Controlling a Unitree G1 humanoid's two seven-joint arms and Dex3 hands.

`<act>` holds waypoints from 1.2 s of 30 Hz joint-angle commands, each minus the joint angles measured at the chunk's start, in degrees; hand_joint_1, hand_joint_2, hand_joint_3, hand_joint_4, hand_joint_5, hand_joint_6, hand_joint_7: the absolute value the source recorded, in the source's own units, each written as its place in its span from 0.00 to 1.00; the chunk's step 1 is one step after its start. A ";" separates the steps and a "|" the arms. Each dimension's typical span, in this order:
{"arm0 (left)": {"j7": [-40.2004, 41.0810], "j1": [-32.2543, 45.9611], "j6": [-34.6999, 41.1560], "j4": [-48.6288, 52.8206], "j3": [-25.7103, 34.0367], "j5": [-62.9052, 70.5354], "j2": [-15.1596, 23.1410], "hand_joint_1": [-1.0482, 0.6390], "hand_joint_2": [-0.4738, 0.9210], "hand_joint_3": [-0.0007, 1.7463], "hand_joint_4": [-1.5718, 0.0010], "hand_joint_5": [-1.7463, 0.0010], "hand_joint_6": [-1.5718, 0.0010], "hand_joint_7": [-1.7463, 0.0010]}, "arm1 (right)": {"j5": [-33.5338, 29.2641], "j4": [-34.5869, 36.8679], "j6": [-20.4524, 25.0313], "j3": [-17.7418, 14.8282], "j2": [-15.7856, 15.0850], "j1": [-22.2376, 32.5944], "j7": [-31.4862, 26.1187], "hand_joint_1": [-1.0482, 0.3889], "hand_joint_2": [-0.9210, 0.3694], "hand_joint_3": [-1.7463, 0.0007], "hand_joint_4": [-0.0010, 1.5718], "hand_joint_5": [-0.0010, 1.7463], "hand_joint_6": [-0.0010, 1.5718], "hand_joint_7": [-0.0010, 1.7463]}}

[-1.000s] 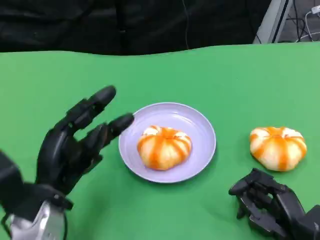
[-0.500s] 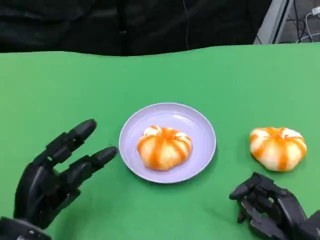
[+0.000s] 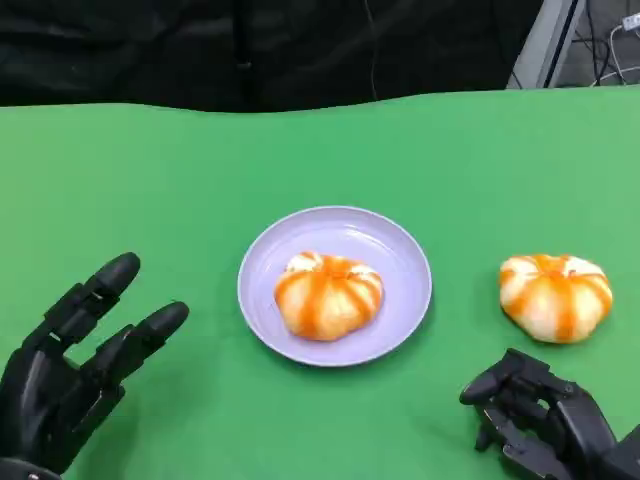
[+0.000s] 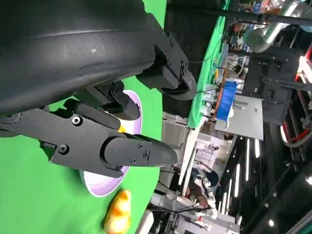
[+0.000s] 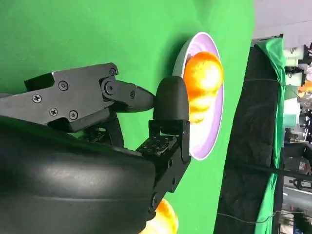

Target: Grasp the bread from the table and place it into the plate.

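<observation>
From my head camera, looking down on the green table (image 3: pixel 200 170), a lilac plate (image 3: pixel 395 245) sits near the middle with one orange-striped bread (image 3: pixel 328 294) lying in it. A second bread (image 3: pixel 555 294) lies on the cloth well to the plate's right, apart from it. My left hand (image 3: pixel 65 375) hovers at the lower left, fingers spread and holding nothing, clear of the plate. My right hand (image 3: pixel 545 420) sits at the lower right, just below the second bread, fingers curled in on nothing.

At my left wrist, my fingers (image 4: pixel 126 148) reach out, apart and empty, in front of the plate; the second bread (image 4: pixel 118 212) shows beyond.

At my right wrist, my curled fingers (image 5: pixel 170 105) lie before the plate (image 5: pixel 214 131) and its bread (image 5: pixel 202 73); the second bread (image 5: pixel 163 219) peeks past my hand's shell.
</observation>
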 commanded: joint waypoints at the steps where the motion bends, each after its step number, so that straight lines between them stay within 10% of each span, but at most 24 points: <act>1: 0.79 -3.66 -1.57 6.99 2.06 0.83 2.57 0.65 0.96 0.31 0.47 1.00 0.59 0.99 | 0.55 0.90 0.53 -0.48 -0.85 -0.17 -0.15 0.52 0.00 0.73 0.40 1.00 0.41 0.74; 5: 1.13 -5.86 -3.95 11.61 2.83 1.89 3.03 0.74 0.83 0.55 0.43 0.99 0.53 0.99 | 0.47 1.08 0.78 -0.54 -0.86 -0.38 -0.33 0.53 0.00 0.73 0.39 1.00 0.41 0.74; 23: 5.57 -8.60 -8.53 14.62 4.57 4.18 3.96 0.71 0.79 0.63 0.22 0.92 0.25 0.95 | 0.44 3.67 -0.31 -0.92 -1.32 -1.65 -0.21 0.53 0.00 0.73 0.40 1.00 0.42 0.74; 27: 5.72 -9.22 -9.20 15.87 4.96 4.52 4.50 0.69 0.73 0.71 0.31 0.52 0.15 0.91 | 0.55 3.85 -0.35 -0.99 -1.39 -1.73 0.01 0.53 0.00 0.73 0.40 1.00 0.42 0.74; 30: 8.09 -9.26 -11.71 16.63 4.55 7.63 5.72 0.67 0.74 0.68 0.32 0.20 0.31 0.38 | 0.81 3.96 -0.20 -1.08 -1.33 -1.83 0.22 0.53 0.00 0.73 0.39 1.00 0.41 0.74; 36: 8.27 -9.56 -12.44 16.78 4.70 7.72 6.14 0.68 0.76 0.68 0.33 0.09 0.36 0.24 | 0.70 4.22 -0.43 -1.15 -1.32 -2.03 0.11 0.53 0.00 0.73 0.39 1.00 0.41 0.74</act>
